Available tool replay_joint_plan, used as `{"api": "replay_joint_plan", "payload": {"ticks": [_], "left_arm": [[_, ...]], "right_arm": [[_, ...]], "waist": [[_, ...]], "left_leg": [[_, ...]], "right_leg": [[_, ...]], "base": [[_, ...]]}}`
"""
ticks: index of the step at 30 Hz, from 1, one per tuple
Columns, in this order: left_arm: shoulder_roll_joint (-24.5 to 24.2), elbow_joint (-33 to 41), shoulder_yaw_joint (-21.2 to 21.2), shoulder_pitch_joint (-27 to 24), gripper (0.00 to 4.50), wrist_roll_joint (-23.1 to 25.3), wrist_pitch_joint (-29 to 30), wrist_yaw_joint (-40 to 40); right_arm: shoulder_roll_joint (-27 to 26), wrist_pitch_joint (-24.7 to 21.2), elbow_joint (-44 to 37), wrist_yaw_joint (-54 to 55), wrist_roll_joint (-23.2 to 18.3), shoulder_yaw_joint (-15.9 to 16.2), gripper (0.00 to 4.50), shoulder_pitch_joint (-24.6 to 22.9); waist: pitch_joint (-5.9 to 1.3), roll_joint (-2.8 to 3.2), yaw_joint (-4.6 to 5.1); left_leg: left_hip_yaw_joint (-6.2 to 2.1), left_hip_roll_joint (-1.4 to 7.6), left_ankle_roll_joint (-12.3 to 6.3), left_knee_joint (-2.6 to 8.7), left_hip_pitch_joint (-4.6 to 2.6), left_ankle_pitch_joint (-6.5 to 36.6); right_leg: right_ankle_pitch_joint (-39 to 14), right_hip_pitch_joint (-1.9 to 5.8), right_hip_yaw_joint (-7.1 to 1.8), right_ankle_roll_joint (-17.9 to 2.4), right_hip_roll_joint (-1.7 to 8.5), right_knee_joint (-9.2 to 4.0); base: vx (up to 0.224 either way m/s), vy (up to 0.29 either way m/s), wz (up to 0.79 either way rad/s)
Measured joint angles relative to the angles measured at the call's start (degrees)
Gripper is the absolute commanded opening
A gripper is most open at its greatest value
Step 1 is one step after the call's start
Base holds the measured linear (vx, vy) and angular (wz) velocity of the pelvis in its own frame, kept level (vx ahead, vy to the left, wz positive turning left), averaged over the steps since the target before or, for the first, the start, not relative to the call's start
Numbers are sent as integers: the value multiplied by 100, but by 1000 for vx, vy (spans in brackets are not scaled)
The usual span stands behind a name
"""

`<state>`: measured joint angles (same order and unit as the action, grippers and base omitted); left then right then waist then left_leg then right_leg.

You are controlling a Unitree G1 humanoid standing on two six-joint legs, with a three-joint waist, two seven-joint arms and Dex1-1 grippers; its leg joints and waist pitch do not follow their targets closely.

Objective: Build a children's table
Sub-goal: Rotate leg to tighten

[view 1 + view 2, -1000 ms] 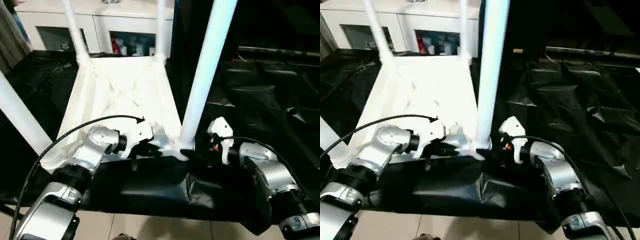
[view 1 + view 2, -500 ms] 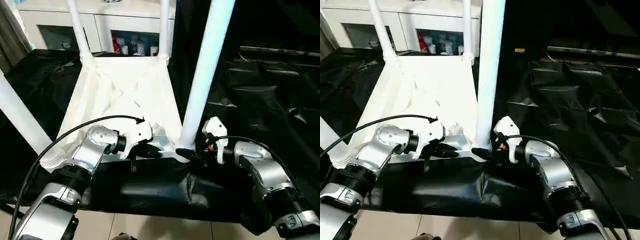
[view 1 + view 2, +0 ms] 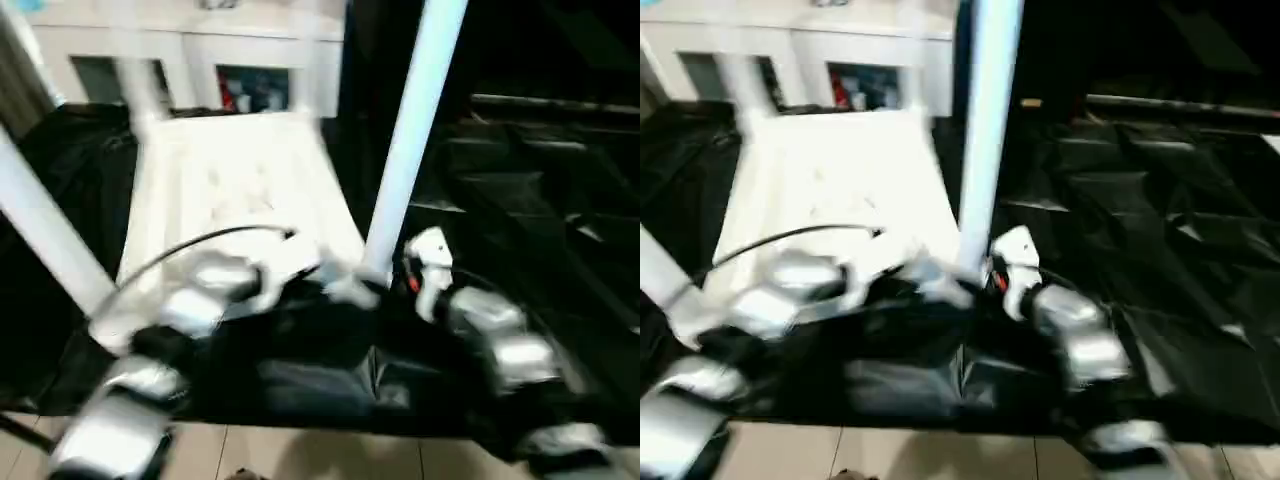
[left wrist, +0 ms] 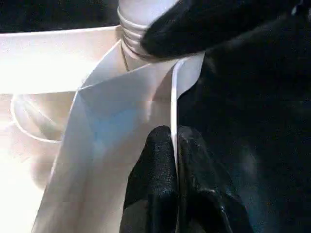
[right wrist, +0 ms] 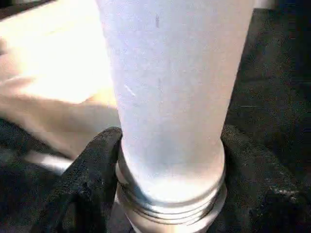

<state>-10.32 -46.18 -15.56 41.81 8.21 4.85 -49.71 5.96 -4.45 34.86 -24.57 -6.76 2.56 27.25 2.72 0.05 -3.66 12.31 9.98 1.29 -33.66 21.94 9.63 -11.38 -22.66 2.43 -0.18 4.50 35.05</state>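
Legs stand up from your upturned white children's table [image 3: 235,185] on the black-draped tabletop [image 3: 520,210]. Your left hand [image 4: 174,145] pinches the near rim beside the near-right leg [image 5: 170,97] — your right hand [image 5: 170,160] has its fingers either side of that leg's base.

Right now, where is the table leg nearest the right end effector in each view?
Left eye view: table leg upright, right of centre.
Right eye view: centre.
Left wrist view: its ridged base at the corner.
Right wrist view: centre, close up.
Shared landmark: the white tabletop.
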Motion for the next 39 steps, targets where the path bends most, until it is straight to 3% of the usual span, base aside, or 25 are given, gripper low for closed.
{"api": "replay_joint_plan", "payload": {"ticks": [4, 7, 8, 9, 12, 16, 26, 33, 39], "left_arm": [[309, -236, 1, 166, 0, 127, 103, 669], [380, -305, -1, 193, 0, 178, 86, 825], [388, -355, 0, 209, 0, 179, 58, 843], [388, -373, 0, 212, 0, 179, 37, 843], [373, -382, 0, 209, 0, 186, -18, 833], [167, -259, 10, 117, 0, 133, -196, 464], [-578, 392, 45, -384, 0, -302, -595, -1374], [-856, 745, 45, -575, 0, -511, -389, -2049], [-861, 807, 47, -598, 0, -511, -353, -2058]], "right_arm": [[-376, -38, 397, 1090, 168, -156, 270, 355], [-428, 39, 582, 1233, 243, -182, 270, 465], [-448, 82, 645, 1235, 260, -214, 326, 489], [-454, 126, 678, 1234, 265, -222, 340, 491], [-455, 277, 692, 1112, 265, -221, 345, 459], [-195, 203, 478, 344, 179, -132, 387, 346], [1220, -58, -802, -2477, -86, 579, 387, -153], [1435, -268, -941, -3070, -154, 774, 387, -251], [1422, -286, -908, -3092, -83, 818, 335, -245]], "waist": [[-7, 1, 25], [-16, 4, 23], [-20, 5, 24], [-22, 7, 24], [-23, 10, 23], [-20, 9, 31], [-15, 25, -93], [-8, 15, -140], [-5, 10, -141]], "left_leg": [[0, -2, -1, 2, 1, 1], [-1, -4, -3, 8, 0, 3], [-2, -4, -3, 8, 0, 3], [-3, -4, -3, 8, 0, 2], [-3, -4, -3, 7, 1, 2], [-3, -2, -3, 18, 8, 2], [-1, 1, -1, 36, 14, 1], [4, 2, -1, 42, 21, 2], [6, 1, -1, 42, 21, 2]], "right_leg": [[6, 4, -1, -10, 0, -9], [11, 8, 0, -18, 0, -12], [11, 8, 1, -18, 0, -12], [10, 9, 1, -17, 0, -12], [10, 7, 1, -16, 0, -12], [9, -5, 4, -14, 0, -10], [0, -17, 7, 1, -3, -10], [-1, -30, 7, 2, -3, -9], [-1, -30, 6, 2, -2, -9]], "base": [[0, 0, 0], [0, 0, 0], [0, 0, 0], [0, 0, 0], [0, 0, 0], [0, 0, 0], [0, 0, 0], [0, 0, 0], [0, 0, 0]]}}
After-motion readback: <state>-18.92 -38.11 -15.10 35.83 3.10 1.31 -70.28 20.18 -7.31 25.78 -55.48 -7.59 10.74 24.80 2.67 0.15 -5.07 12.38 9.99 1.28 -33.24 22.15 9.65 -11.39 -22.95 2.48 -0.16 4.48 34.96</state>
